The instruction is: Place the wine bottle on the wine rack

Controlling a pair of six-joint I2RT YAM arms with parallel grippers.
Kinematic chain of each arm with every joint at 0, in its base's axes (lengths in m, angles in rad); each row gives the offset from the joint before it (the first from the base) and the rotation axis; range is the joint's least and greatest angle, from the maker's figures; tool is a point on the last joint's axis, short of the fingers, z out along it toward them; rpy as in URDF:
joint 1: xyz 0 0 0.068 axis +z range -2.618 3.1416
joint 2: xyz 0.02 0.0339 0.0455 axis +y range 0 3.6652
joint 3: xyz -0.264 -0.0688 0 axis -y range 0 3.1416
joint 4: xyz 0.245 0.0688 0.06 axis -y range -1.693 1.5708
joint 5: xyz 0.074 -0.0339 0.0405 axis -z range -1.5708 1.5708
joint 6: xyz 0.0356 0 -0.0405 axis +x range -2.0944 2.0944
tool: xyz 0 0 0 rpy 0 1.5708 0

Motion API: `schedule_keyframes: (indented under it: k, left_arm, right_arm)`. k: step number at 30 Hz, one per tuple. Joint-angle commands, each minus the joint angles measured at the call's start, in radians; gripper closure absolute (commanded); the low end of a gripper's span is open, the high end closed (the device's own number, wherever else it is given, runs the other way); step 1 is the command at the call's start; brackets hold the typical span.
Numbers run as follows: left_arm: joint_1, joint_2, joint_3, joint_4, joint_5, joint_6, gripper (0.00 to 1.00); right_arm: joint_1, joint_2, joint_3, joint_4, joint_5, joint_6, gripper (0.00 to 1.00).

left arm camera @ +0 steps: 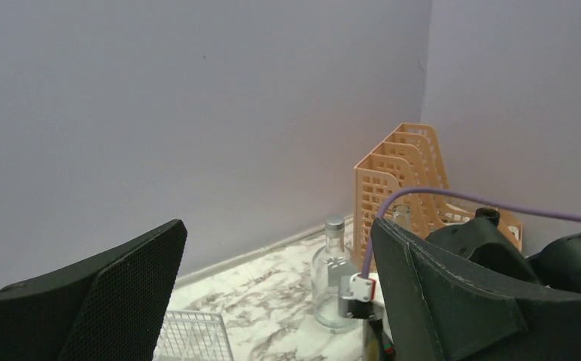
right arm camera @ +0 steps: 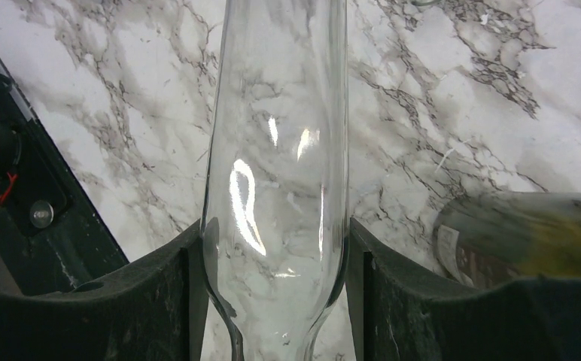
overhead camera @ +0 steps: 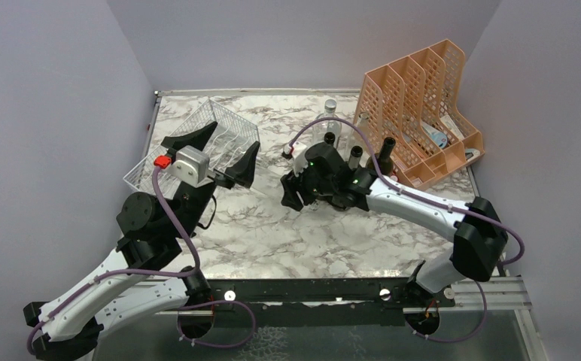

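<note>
Right gripper (right arm camera: pixel 276 259) clamped on clear glass wine bottle (right arm camera: pixel 276 135), body near shoulder; likely slick, fragile, rigid. Left gripper (overhead camera: pixel 220 152) wide open.

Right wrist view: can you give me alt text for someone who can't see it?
A clear glass bottle runs up the middle of the frame, clamped at its shoulder between the two black fingers of the right gripper. White marble tabletop lies beneath, and a blurred dark bottle with a label shows at the right edge.
</note>
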Motion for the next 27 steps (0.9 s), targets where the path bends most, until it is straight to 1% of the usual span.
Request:
schedule_keyframes:
  k: [1,5,12,18,22,27]
  left_arm:
    - [0.0,0.037,0.053,-0.065,-0.104,-0.179,0.01]
    - [0.0,0.055,0.069,-0.095,-0.138,-0.2,0.01]
    - [0.0,0.041,0.017,-0.052,-0.166,-0.186,0.01]
    - [0.0,0.014,-0.038,-0.001,-0.181,-0.155,0.01]
    - [0.0,0.013,-0.05,-0.001,-0.181,-0.138,0.01]
    - [-0.001,0.024,-0.051,-0.006,-0.181,-0.133,0.01]
  right_arm:
    - [0.028,0.079,0.042,0.166,-0.029,-0.016,0.99]
    - [0.053,0.156,0.061,0.231,-0.022,-0.016,0.99]
    - [0.071,0.264,0.101,0.344,-0.027,0.001,0.99]
    - [0.075,0.32,0.129,0.422,-0.024,0.007,0.99]
    - [0.074,0.357,0.148,0.46,-0.019,0.004,0.99]
    - [0.074,0.415,0.164,0.575,-0.014,0.011,0.99]
